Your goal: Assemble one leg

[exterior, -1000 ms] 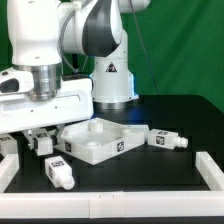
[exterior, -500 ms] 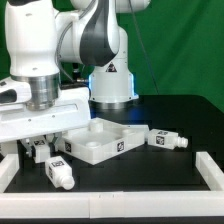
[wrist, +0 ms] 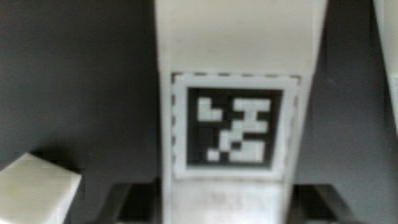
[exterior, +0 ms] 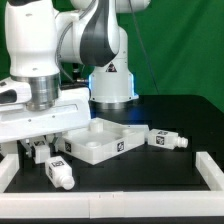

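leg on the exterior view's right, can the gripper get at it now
Not yet, the gripper holds another leg: this one lies apart with nothing over it; once empty, the gripper would only have to cross above the white panel.

Glossy white arm (exterior: 35,45), dark grey joint (exterior: 95,35)

White plastic pegs, each carrying black-and-white square tags.
The near leg (exterior: 57,172) lies on its side at the exterior view's left, narrower end forward. The far leg (exterior: 168,139) lies on its side at that view's right, well apart. A third leg (exterior: 40,148), partly hidden, is held in the gripper just behind the near leg; in the wrist view (wrist: 235,50) its tag faces the camera.
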{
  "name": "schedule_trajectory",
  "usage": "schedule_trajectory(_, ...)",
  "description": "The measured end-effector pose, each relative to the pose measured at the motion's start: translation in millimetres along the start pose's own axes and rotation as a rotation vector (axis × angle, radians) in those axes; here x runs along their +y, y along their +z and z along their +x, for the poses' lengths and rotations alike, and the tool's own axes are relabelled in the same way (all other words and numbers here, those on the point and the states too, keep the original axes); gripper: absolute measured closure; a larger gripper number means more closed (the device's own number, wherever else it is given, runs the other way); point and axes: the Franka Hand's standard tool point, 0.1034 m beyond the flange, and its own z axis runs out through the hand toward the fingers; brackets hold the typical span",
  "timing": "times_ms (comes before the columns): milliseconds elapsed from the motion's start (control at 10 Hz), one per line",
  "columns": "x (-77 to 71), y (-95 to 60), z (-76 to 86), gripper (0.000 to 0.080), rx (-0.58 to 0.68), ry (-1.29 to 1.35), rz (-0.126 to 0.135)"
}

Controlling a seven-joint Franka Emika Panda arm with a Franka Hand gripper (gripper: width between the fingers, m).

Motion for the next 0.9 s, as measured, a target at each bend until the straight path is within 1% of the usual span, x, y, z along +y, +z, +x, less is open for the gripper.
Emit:
schedule_trajectory(100,0.0,0.0,0.0,0.0307,0.000,0.000,0.000)
schedule_trajectory(200,-0.1,0.0,0.0,0.0202,0.000,0.000,0.000)
schedule_trajectory(300,-2.5,-4.3,0.3,0.0202,-0.008,-0.003,0.010)
schedule_trajectory(400,-3.9,-16.1,4.6,0.0159,0.001,-0.007,0.007)
schedule_trajectory(600,-14.1,-41.9,11.4,0.0152,0.024,-0.036,-0.010)
schedule_trajectory(700,-20.1,-44.6,11.7,0.0151,0.042,-0.065,-0.025)
schedule_trajectory(800,-35.3,-35.5,3.4,0.0151,0.054,-0.102,-0.037)
schedule_trajectory(900,-46.9,-29.2,-1.7,0.0151,0.043,-0.113,-0.025)
